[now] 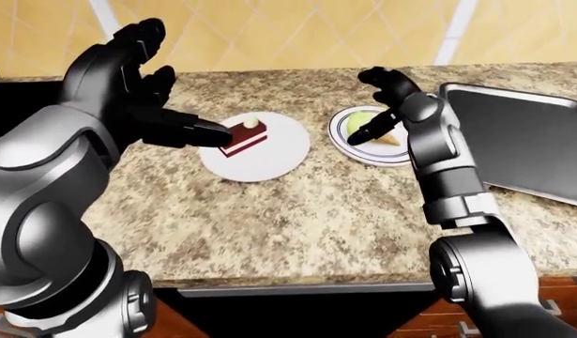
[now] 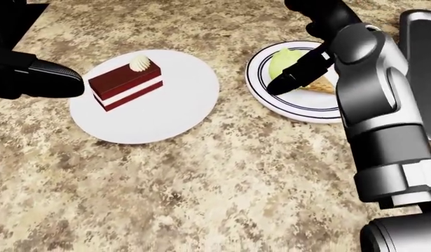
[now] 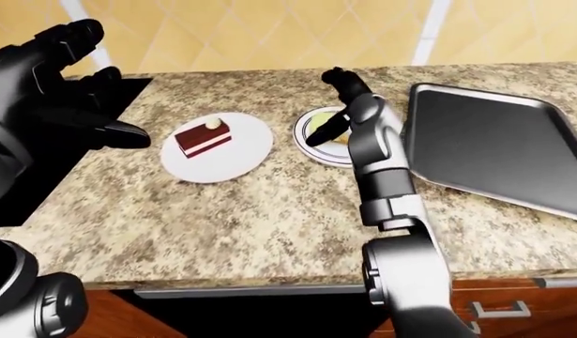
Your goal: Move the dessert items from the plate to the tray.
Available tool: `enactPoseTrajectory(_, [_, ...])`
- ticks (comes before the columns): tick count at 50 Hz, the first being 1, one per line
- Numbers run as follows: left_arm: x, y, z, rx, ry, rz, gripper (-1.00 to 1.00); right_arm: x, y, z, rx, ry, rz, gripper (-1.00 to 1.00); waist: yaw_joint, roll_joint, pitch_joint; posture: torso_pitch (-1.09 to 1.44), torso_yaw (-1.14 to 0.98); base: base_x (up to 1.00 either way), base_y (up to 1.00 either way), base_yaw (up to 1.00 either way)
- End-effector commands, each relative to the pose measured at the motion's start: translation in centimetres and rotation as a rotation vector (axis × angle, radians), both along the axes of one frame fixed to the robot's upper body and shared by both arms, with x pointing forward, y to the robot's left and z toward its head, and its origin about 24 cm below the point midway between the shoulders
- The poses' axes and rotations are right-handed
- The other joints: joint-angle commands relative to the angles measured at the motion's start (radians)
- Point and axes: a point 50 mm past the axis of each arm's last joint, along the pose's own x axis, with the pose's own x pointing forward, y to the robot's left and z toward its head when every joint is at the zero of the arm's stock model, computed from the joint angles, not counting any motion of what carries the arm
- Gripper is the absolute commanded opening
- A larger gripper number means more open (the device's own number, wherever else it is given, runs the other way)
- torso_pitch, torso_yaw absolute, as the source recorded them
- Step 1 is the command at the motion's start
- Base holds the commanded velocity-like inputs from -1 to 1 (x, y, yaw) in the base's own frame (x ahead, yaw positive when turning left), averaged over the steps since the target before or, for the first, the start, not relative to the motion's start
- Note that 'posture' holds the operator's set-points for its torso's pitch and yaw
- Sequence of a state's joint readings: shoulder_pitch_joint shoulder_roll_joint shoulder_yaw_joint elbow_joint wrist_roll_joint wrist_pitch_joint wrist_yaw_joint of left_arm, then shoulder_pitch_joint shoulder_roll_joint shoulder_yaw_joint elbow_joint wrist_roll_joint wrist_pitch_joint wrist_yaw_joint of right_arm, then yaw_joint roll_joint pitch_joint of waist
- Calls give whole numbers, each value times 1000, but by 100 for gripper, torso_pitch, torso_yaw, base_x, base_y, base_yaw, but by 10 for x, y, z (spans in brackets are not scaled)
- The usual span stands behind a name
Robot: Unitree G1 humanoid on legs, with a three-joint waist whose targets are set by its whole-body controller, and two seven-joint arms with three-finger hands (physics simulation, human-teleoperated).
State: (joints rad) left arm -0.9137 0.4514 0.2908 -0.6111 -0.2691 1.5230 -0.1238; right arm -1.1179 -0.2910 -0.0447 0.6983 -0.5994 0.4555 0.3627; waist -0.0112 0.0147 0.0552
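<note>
**Both hands spread above two dessert plates**

The right hand (image 2: 310,50) is held unclenched over the striped plate (image 2: 260,92), one finger slanting down across the green dessert (image 2: 281,60) and wafer wedge (image 2: 320,84); nothing is grasped. The left hand (image 1: 143,84) is spread wide, one finger (image 2: 50,79) aimed at the single cake slice (image 2: 124,84), whose long axis runs diagonally on the white plate (image 2: 166,115). Two plates are counted mid-counter (image 2: 201,194). One tray (image 3: 494,141) lies at the counter's right end.

speckled granite counter (image 3: 269,211), yellow tiled wall (image 3: 250,32)
</note>
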Motion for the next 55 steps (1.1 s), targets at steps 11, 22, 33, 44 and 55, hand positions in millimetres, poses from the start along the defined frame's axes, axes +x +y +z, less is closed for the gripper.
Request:
enactPoseTrajectory(11, [-3,3,9,8,-71,10,100,5,-6,5,-42,-69,-28,40,3,2,-32,0,0,0,0,0])
enactPoseTrajectory(22, [-1,5,5,12,-68,13,100,11,-8,-9,-70,-52,-56,11,4,1,-37,0,0,0,0,0])
enactPoseTrajectory(33, [-1,5,4,16,-69,11,100,8,-21,-12,-145,-98,-98,-59,11,-4,-42,0,0,0,0,0])
enactPoseTrajectory(44, [11,-13,23,170,-99,-10,100,-18,-26,54,-88,-222,-48,-100,17,-10,-36,0,0,0,0,0])
enactPoseTrajectory(55, [63,-29,5,462,-105,21,100,-35,-25,81,-60,-293,-23,-100,17,-23,-38,0,0,0,0,0])
